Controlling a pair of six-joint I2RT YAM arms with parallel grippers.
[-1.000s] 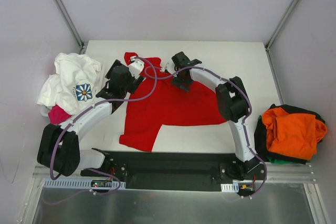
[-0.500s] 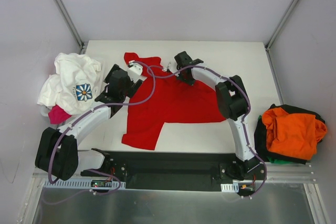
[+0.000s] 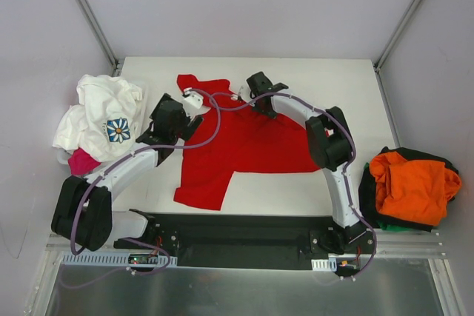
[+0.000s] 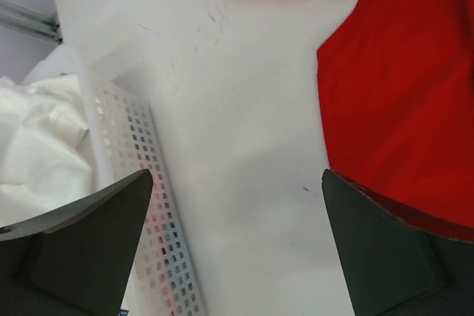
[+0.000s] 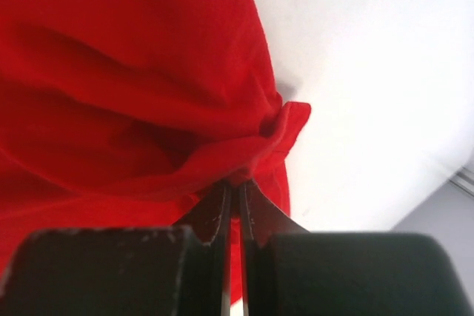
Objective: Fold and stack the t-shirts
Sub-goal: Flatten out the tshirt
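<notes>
The red t-shirt (image 3: 241, 146) lies spread at mid-table, unfolded. The right claw (image 5: 235, 192), apart a second ago, is now clamped on a bunched fold at the shirt's far edge, so folding can likely begin. The left claw (image 4: 233, 209) stands wide apart over the bare table (image 4: 244, 109), holding nothing. The white printed t-shirt (image 3: 104, 112) and the orange t-shirt (image 3: 411, 183) lie well apart. A purple cable (image 3: 213, 120) hangs across the red cloth.

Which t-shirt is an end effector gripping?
The red t-shirt, spread mid-table: the right end effector pinches its edge. The white one and orange one lie untouched aside.
</notes>
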